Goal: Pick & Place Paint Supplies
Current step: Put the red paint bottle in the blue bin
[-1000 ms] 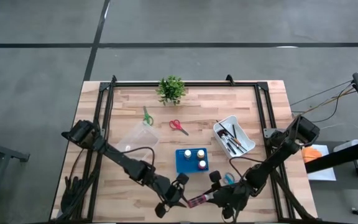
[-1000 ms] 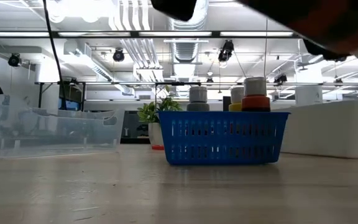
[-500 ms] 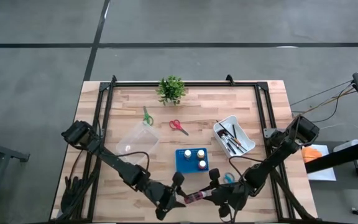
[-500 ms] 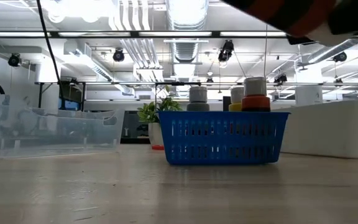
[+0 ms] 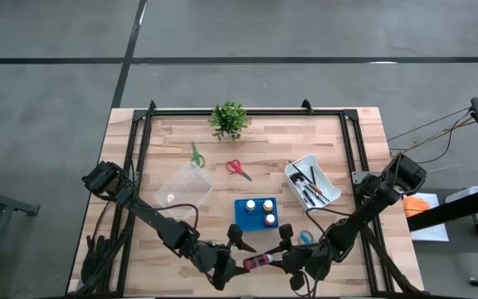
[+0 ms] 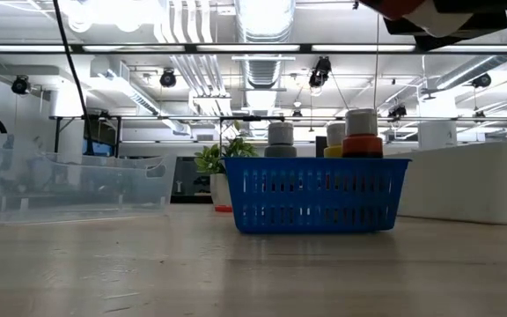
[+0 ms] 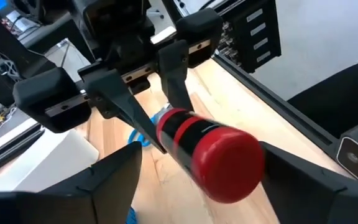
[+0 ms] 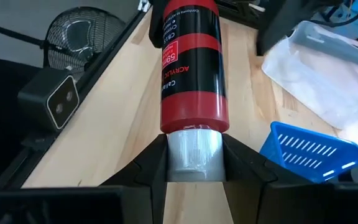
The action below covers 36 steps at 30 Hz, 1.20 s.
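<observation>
A red paint bottle (image 5: 258, 262) with black bands hangs over the table's near edge, and my right gripper (image 5: 275, 258) is shut on its pale cap end. My left gripper (image 5: 239, 259) is open. Its two fingers (image 7: 110, 180) stand on either side of the bottle's round red end (image 7: 229, 158) without touching it. A blue basket (image 5: 256, 213) behind them holds a few upright bottles. Green scissors (image 5: 196, 155), red scissors (image 5: 238, 169) and blue scissors (image 5: 304, 238) lie flat on the wood. My right gripper pinches the bottle's pale ribbed cap (image 8: 193, 149) between its two fingers. The bottle sticks straight out beyond the fingertips toward the table's left, in line with the fingers. It is lifted clear of the table and lies roughly level.
A white tray (image 5: 312, 183) with brushes stands at the right. A clear plastic container (image 5: 182, 184) is left of the basket. A potted plant (image 5: 229, 119) stands at the far edge. A black frame (image 5: 139, 149) runs along the table's sides.
My left gripper has opened and let go of the bottle's red end, and its wrist has rolled so the fingers now stand wide on either side. The bottle has stayed in my right gripper, lifted clear.
</observation>
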Each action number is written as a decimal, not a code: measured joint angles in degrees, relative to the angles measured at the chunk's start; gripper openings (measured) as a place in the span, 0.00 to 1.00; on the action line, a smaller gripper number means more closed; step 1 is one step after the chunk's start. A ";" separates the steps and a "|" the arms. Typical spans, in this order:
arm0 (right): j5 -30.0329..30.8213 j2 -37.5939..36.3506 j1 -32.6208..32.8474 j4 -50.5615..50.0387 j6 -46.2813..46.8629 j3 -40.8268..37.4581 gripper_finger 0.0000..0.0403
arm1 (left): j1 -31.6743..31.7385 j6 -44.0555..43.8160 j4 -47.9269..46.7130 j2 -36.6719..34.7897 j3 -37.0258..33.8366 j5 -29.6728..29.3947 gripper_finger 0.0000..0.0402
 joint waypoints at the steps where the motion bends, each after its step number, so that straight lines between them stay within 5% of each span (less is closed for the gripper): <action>1: 0.14 0.00 -0.05 0.03 -0.03 0.00 0.27 | 0.00 0.00 0.10 0.00 0.00 -0.11 0.76; 13: 2.24 0.00 -0.14 0.03 -0.58 -0.02 0.27 | -0.11 -0.22 0.43 0.00 0.00 -3.11 0.35; 17: 3.64 0.00 -0.20 0.14 -1.68 -0.02 0.28 | -0.17 -0.26 0.23 -0.16 0.00 -5.34 0.33; 28: 16.16 -1.08 1.68 1.09 -15.03 3.14 0.88 | -0.48 -10.56 -7.05 -7.10 -0.07 -14.86 0.33; 36: 28.11 2.43 4.62 4.97 -32.51 8.70 0.94 | -0.55 -22.08 -0.41 -12.89 -4.78 -10.78 0.33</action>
